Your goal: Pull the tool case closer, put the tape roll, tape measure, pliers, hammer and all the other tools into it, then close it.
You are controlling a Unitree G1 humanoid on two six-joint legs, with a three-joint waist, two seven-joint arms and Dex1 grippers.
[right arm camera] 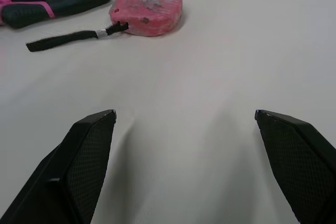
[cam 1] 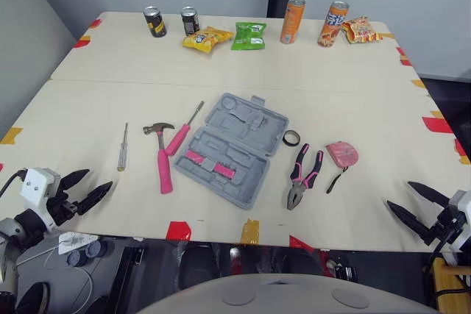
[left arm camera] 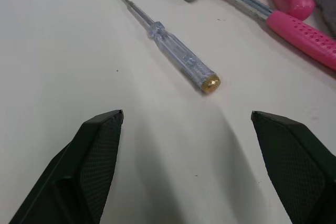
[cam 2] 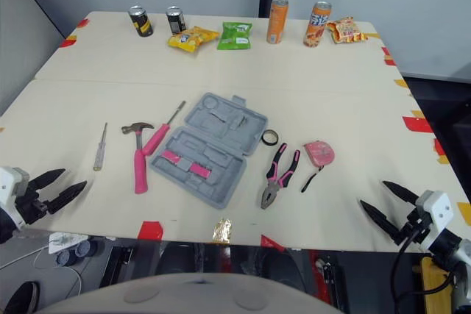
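The case (cam 1: 246, 126) lies open near the middle of the desk (cam 1: 103, 101), set at a slant, its grey moulded inside facing up. Two pink pieces sit in its near half; what they are is hard to tell from here.

To its left, just beside it, lies a pink-handled screwdriver (cam 1: 180, 136). Next comes the hammer (cam 1: 163, 167), its head pointing away from the robot and its pink grip toward the near edge. Further left, apart from both, is a clear-handled screwdriver (cam 1: 122, 148).

To the right of the case sits the tape roll (cam 1: 291, 137), a small black ring close to the case's corner. The pliers (cam 1: 303, 174) lie just nearer than it, their nose toward the near edge. The pink tape measure (cam 1: 342, 154) is beside the pliers' handles, with its black strap trailing toward the robot.

Along the far edge stand two dark cans (cam 1: 154, 21) and two orange cans (cam 1: 292, 20), with snack bags (cam 1: 249, 35) among them.

The left jaws are spread wide and empty over the near left edge, pointing at the clear-handled screwdriver. The right jaws are likewise spread and empty at the near right edge, facing the tape measure.
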